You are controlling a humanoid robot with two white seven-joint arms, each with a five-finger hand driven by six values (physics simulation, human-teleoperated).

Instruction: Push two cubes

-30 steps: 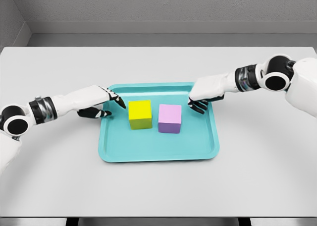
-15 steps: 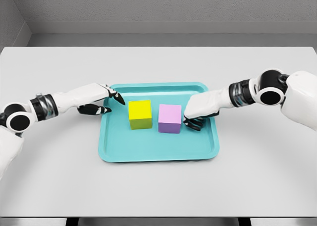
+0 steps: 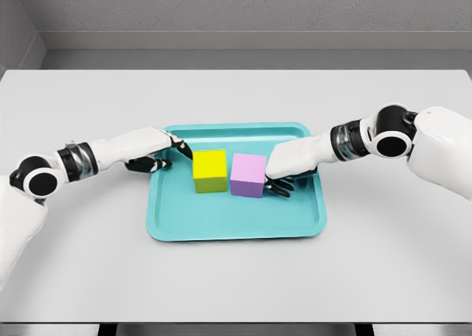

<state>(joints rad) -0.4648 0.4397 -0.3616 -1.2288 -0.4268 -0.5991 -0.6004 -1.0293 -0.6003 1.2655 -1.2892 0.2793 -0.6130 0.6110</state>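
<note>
A yellow cube (image 3: 210, 171) and a purple cube (image 3: 248, 175) stand close together on a teal tray (image 3: 236, 218), with a narrow gap between them. My right hand (image 3: 279, 175) presses flat against the purple cube's right side, fingers loosely curled and holding nothing. Just left of the yellow cube, over the tray's left rim, my left hand (image 3: 171, 151) hovers with its fingertips (image 3: 184, 152) pointing at the cube. Whether they touch it I cannot tell. It holds nothing.
The tray lies mid-table on a light grey tabletop (image 3: 88, 247). A grey wall (image 3: 236, 12) runs behind the table's far edge. Both forearms reach in low over the table from the sides.
My right hand moved down and left to the purple cube and pushed it left toward the yellow cube. My left hand edged right, closer to the yellow cube.
</note>
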